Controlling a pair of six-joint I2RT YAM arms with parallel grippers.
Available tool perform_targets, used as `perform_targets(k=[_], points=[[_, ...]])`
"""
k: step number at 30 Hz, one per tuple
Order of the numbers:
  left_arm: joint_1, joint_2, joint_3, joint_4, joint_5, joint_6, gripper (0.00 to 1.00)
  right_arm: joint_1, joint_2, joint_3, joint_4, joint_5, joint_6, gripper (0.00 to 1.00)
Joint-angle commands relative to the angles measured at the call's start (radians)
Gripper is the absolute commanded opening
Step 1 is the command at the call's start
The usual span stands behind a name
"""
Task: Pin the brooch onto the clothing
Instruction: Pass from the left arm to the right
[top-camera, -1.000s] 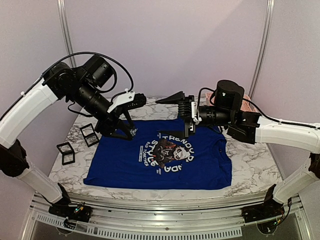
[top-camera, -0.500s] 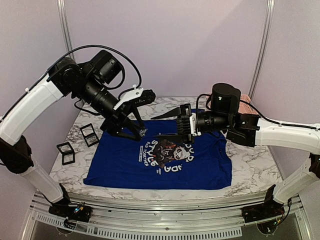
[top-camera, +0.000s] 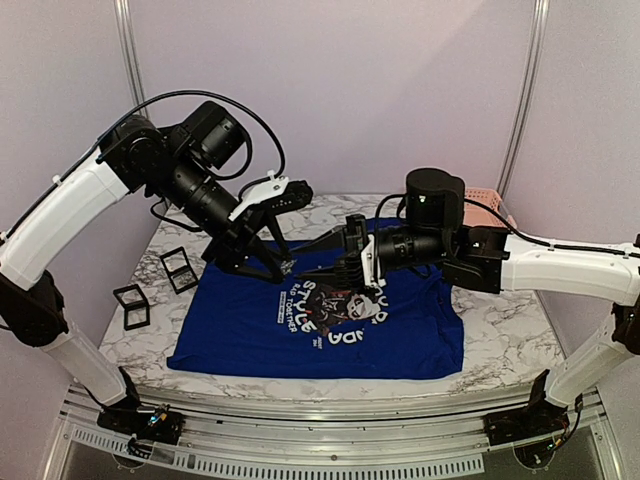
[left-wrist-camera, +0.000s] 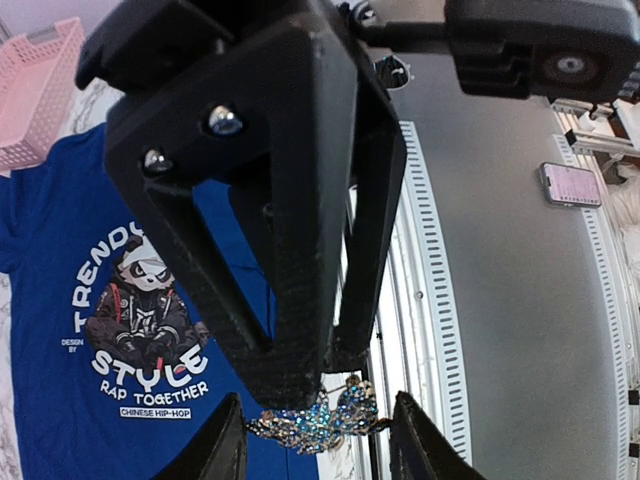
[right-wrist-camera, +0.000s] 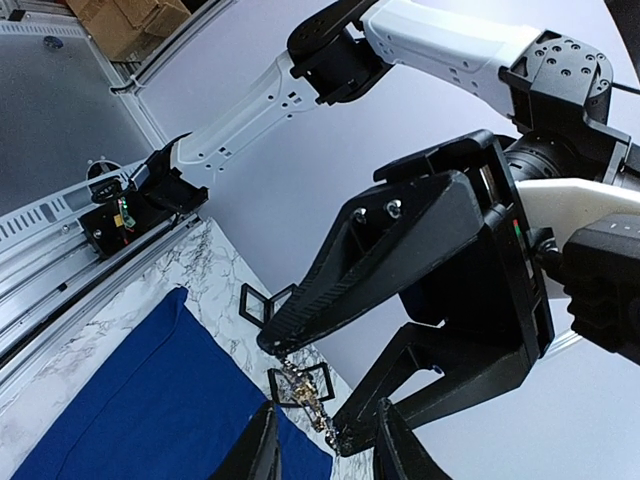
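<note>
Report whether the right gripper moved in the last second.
Yes. The right gripper swung slightly left over the royal-blue T-shirt, near the round print.

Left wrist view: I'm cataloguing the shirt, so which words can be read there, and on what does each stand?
"TREND", further letters hidden: top arc of the chest print on the T-shirt.
"STYLE": lower arc.
"RAP TOGETHER": under that.
"CHINESE HIP-HOP": white bar at the bottom.
"DESIGN BY": tiny, at the print's left edge.
Nothing else is readable.

White arms (top-camera: 60, 210), black left claw (top-camera: 282, 267)
</note>
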Motion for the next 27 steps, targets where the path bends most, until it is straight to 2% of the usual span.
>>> perform_targets(k=[1,6,11,15,19,21,22,25,26,27], points=[[-0.019,0.011,0.009,-0.153,0.005,0.012,0.24,0.010,0.027,0.039,-0.040,0.011,-0.026,0.31],[-0.030,0.017,0.003,-0.150,-0.015,0.011,0.24,0.018,0.039,0.056,-0.045,0.036,-0.034,0.26],[-0.039,0.021,0.007,-0.151,-0.027,0.012,0.24,0.024,0.050,0.059,-0.068,0.059,-0.049,0.08],[-0.043,0.023,-0.001,-0.151,-0.025,0.015,0.24,0.028,0.048,0.057,-0.083,0.058,-0.050,0.07],[-0.043,0.024,0.006,-0.151,-0.027,0.016,0.24,0.027,0.040,0.057,-0.099,0.058,-0.049,0.00],[-0.043,0.027,0.006,-0.152,-0.027,0.016,0.27,0.026,0.036,0.054,-0.098,0.059,-0.041,0.00],[-0.043,0.026,0.007,-0.151,-0.030,0.015,0.38,0.028,0.034,0.052,-0.097,0.059,-0.030,0.00],[-0.043,0.023,0.030,-0.142,-0.073,0.006,0.92,0.027,0.025,0.045,-0.082,0.079,0.019,0.00],[-0.044,0.019,0.046,-0.139,-0.106,0.004,0.99,0.027,0.024,0.043,-0.074,0.094,0.058,0.00],[-0.043,0.013,0.063,-0.135,-0.145,0.004,0.99,0.027,0.018,0.038,-0.068,0.113,0.094,0.00]])
